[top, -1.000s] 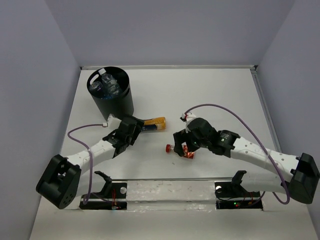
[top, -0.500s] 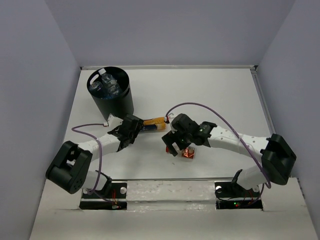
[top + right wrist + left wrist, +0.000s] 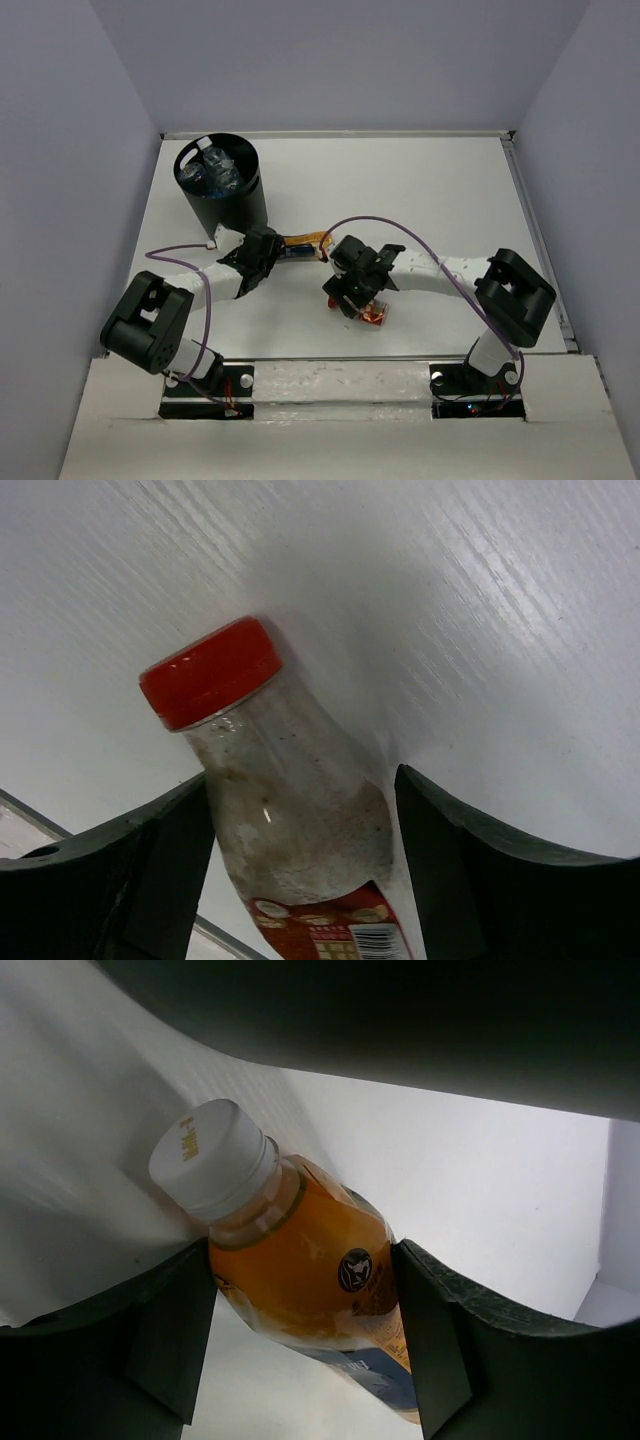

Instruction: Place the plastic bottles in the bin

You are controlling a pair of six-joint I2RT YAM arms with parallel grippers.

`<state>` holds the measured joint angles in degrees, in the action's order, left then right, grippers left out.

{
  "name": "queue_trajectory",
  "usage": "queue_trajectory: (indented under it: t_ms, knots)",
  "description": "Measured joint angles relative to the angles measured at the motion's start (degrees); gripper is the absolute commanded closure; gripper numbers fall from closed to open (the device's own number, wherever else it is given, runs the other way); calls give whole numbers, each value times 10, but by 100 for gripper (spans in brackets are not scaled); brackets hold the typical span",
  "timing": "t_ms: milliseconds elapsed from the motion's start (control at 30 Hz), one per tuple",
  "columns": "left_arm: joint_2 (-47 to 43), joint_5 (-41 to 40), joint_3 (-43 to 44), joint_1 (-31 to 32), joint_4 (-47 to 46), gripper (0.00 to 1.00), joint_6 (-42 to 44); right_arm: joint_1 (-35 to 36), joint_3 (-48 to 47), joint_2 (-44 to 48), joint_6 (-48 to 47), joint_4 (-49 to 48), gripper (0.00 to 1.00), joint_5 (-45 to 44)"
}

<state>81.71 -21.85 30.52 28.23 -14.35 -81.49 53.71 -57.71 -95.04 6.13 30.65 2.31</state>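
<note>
An orange-yellow bottle [image 3: 303,243] with a white cap and dark label lies on the table just right of the bin [image 3: 228,208]. My left gripper [image 3: 262,258] is closing on it: in the left wrist view both fingers are at the sides of the orange bottle [image 3: 290,1250] below its neck. At the table's middle, my right gripper [image 3: 346,294] is closing on the red-capped bottle [image 3: 376,315], which lies flat. In the right wrist view its clear, cloudy body [image 3: 290,810] fills the space between the fingers, and the red cap [image 3: 210,670] points away. Clear crinkled bottles [image 3: 212,172] lie inside the black bin.
The bin stands at the table's back left, close behind my left gripper. Purple cables loop over both arms. Grey walls [image 3: 70,200] close in the table on three sides, and a white ledge [image 3: 330,385] runs along the near edge.
Both arms have reached in over their bottles and lowered. Both pairs of jaws have gone from wide open to closing on the bottles. The bottles lie about where they were.
</note>
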Motion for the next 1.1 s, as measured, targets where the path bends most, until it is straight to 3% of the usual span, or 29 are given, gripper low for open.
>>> queue_trajectory:
  t_ms: [133,267,433,667,800,933,1100]
  knots:
    - [2,0,-2,-2,-6,51,7,0,0,1,3,-4,62,8]
    - [-3,0,-14,-2,-24,68,16,0,12,24,15,-13,65,10]
    - [-30,6,-37,-2,-26,80,31,0,43,108,35,-18,68,10]
    - [-117,18,-59,7,17,85,77,0,82,260,64,-25,69,11]
    - [-234,11,-47,32,76,85,126,0,96,347,82,-26,70,8]
    - [-316,-9,36,48,145,85,191,0,98,439,107,-28,71,-3]
    - [-333,-59,230,48,195,84,304,0,99,479,129,-30,71,-26]
